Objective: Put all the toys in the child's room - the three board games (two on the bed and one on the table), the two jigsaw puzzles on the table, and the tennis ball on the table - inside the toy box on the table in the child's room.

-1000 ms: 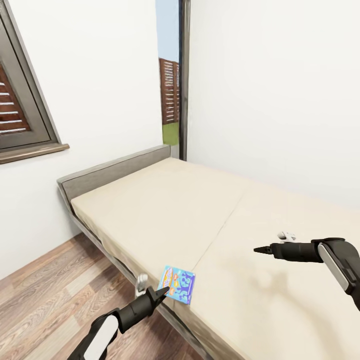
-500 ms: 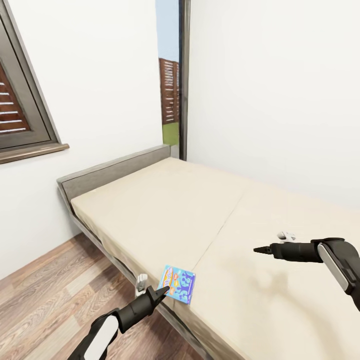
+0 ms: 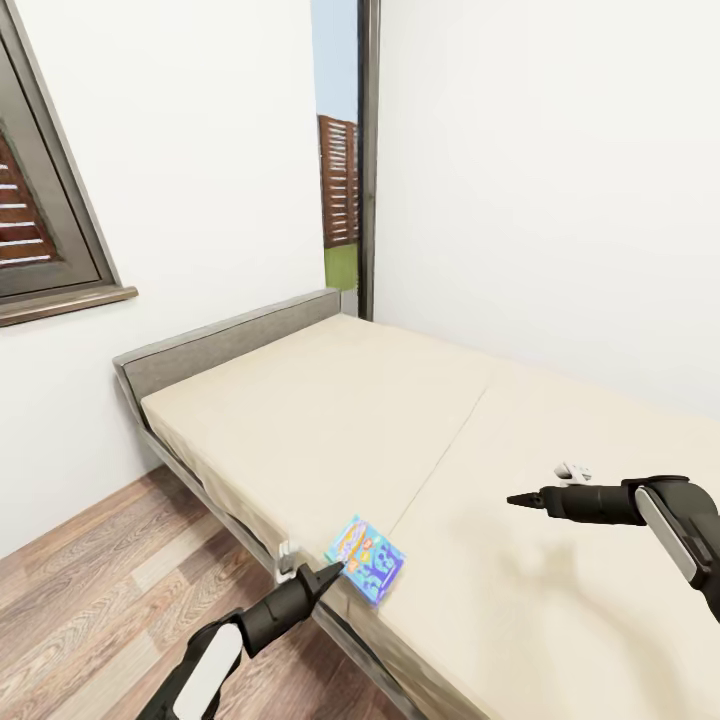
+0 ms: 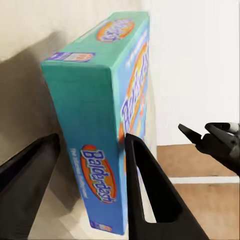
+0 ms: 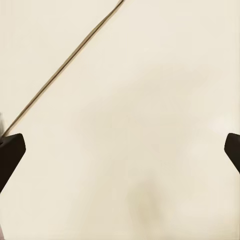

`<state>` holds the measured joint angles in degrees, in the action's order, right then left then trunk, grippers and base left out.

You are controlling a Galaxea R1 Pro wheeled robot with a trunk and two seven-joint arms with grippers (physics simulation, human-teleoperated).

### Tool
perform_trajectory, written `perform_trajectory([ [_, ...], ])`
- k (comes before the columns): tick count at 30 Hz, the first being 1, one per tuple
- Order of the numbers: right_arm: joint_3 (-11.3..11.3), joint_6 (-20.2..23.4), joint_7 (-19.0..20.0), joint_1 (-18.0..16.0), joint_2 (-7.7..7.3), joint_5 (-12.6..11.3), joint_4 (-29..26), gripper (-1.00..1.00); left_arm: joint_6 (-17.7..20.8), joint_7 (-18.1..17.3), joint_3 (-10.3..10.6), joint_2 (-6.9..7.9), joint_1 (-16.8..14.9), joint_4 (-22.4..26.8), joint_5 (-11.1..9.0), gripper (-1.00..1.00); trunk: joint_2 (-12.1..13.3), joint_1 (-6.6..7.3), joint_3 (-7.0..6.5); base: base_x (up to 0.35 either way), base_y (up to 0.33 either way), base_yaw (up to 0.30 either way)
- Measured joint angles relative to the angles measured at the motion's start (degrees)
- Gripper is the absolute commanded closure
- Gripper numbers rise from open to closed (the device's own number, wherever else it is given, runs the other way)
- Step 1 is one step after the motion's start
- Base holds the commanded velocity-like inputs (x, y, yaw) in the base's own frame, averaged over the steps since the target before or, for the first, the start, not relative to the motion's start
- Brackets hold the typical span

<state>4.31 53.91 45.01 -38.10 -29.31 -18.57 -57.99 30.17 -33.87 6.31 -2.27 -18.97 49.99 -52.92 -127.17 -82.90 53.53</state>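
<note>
Fingers of the left gripper bracket the blue Balderdash board game at lower centre, on the bed edge; right gripper hovers spread open.

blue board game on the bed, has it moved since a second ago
Yes. The blue board game has tipped up and shifted a little toward the mattress seam, away from the bed edge, with the left gripper at its corner.

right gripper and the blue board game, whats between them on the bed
Only bare beige mattress with its seam line, in the head view, between the blue board game and the right gripper.
</note>
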Motion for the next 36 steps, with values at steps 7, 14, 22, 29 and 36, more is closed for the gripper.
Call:
perform_trajectory([
  [7, 0.0, 0.0, 0.0, 0.0, 0.00, 0.0, 0.0, -1.00, 0.0, 0.0, 1.9, -0.19, 0.1, 1.4, 1.3, 1.00, 0.0, 0.00, 0.00, 0.000, 0.000, 0.000],
  [14, 0.0, 0.0, 0.0, 0.0, 0.00, 0.0, 0.0, -1.00, 0.0, 0.0, 3.7, -0.22, 0.1, 1.8, 1.5, 1.00, 0.0, 0.00, 0.00, 0.000, 0.000, 0.000],
  [22, 0.0, 0.0, 0.0, 0.0, 0.03, 0.0, 0.0, -1.00, 0.0, 0.0, 4.2, -0.09, 0.2, 3.3, 1.6, 1.00, 0.0, 0.00, 0.00, 0.000, 0.000, 0.000],
  [29, 0.0, 0.0, 0.0, 0.0, 0.07, 0.0, 0.0, -1.00, 0.0, 0.0, 4.2, -0.03, 0.3, 3.7, 1.6, 1.00, 0.0, 0.00, 0.00, 0.000, 0.000, 0.000],
  [36, 0.0, 0.0, 0.0, 0.0, 0.08, 0.0, 0.0, -1.00, 0.0, 0.0, 4.2, 0.02, 0.4, 3.9, 1.7, 1.00, 0.0, 0.00, 0.00, 0.000, 0.000, 0.000],
])
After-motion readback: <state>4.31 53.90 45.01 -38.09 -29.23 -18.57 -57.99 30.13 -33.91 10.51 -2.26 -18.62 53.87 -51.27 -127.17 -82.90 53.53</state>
